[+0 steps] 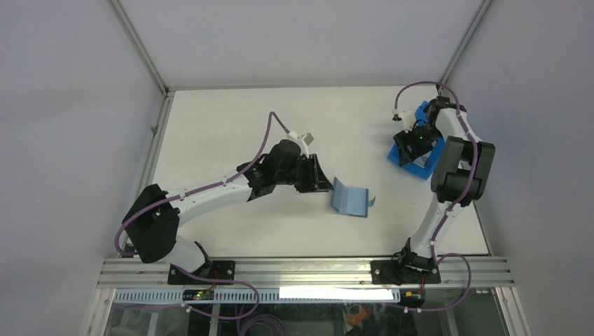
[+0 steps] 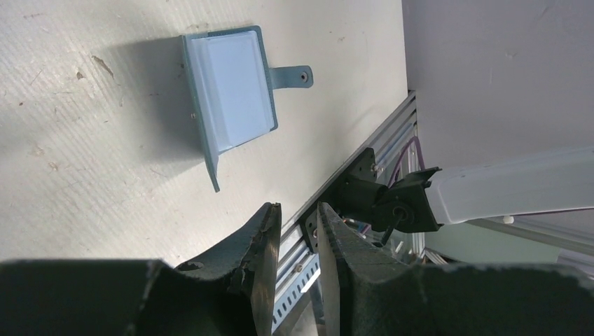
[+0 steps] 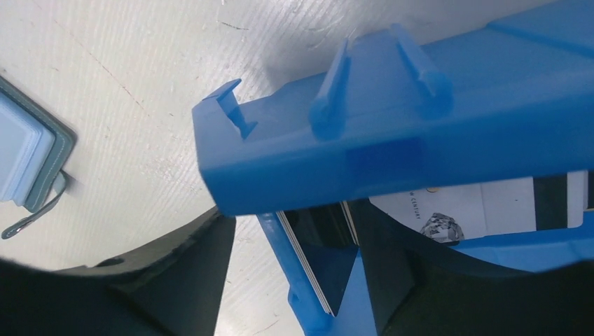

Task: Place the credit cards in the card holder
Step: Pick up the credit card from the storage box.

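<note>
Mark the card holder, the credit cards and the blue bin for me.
card holder (image 2: 231, 91), left wrist view, pale inner panel.
credit cards (image 3: 490, 206), right wrist view, printed white face.
blue bin (image 3: 392, 157), right wrist view, outer wall.

One card holder (image 1: 350, 201) lies open mid-worktop (image 1: 231, 126), and one blue bin (image 3: 392, 147) at the far right holds at least two credit cards (image 3: 483, 206), the leaning stack too tight to count.
</note>
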{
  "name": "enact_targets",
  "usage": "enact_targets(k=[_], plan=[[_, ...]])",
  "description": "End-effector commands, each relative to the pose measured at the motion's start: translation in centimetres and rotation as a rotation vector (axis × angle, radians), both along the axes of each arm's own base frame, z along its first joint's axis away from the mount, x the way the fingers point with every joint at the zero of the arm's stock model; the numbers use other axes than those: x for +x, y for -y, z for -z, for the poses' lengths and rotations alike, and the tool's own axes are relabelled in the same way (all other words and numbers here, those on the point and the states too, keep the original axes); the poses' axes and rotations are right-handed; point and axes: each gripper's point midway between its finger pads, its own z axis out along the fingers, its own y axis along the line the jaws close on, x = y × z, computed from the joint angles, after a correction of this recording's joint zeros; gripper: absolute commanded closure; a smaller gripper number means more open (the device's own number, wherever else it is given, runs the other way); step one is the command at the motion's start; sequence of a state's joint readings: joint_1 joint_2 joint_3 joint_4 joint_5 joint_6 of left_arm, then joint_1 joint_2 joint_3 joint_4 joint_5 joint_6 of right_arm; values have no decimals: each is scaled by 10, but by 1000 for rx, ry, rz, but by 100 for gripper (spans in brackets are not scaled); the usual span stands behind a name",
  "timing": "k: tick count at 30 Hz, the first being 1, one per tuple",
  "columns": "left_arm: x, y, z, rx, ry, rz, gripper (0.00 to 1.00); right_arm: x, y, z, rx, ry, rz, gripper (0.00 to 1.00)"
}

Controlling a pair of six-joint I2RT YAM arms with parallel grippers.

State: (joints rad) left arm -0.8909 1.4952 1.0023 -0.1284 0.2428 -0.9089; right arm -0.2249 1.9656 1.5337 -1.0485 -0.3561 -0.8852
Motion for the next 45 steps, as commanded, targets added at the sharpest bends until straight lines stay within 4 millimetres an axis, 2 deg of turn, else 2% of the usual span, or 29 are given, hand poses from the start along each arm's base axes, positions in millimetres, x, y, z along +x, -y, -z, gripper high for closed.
enact_targets(k=[1, 6, 17, 20, 23, 26, 30, 34, 38, 45], plan=[[2, 7, -31, -99, 60, -8, 73, 8, -12, -15, 39, 50, -42, 36], [2, 10, -31, -108, 52, -3, 73, 8, -25, -15, 44, 63, -8, 48], [0, 7, -29, -113, 47, -9, 73, 32, -55, -21, 76, 72, 230, 68], [0, 5, -29, -115, 47, -15, 73, 34, -62, -22, 82, 62, 282, 66], [-1, 4, -29, -117, 47, -17, 73, 31, -65, -26, 84, 49, 290, 53], [-1, 2, -30, -118, 52, -24, 73, 26, -58, -27, 42, 53, 259, 42], [-2, 1, -30, -119, 55, -27, 73, 15, -49, -23, -20, 49, 209, 37], [-2, 1, -29, -120, 50, -25, 73, 8, -45, -16, -47, 37, 188, 38], [-3, 1, -30, -122, 51, -24, 73, 1, -47, -14, -38, 22, 165, 44], [-4, -1, -27, -118, 44, -30, 73, -2, -51, -26, -23, 41, 150, 57]])
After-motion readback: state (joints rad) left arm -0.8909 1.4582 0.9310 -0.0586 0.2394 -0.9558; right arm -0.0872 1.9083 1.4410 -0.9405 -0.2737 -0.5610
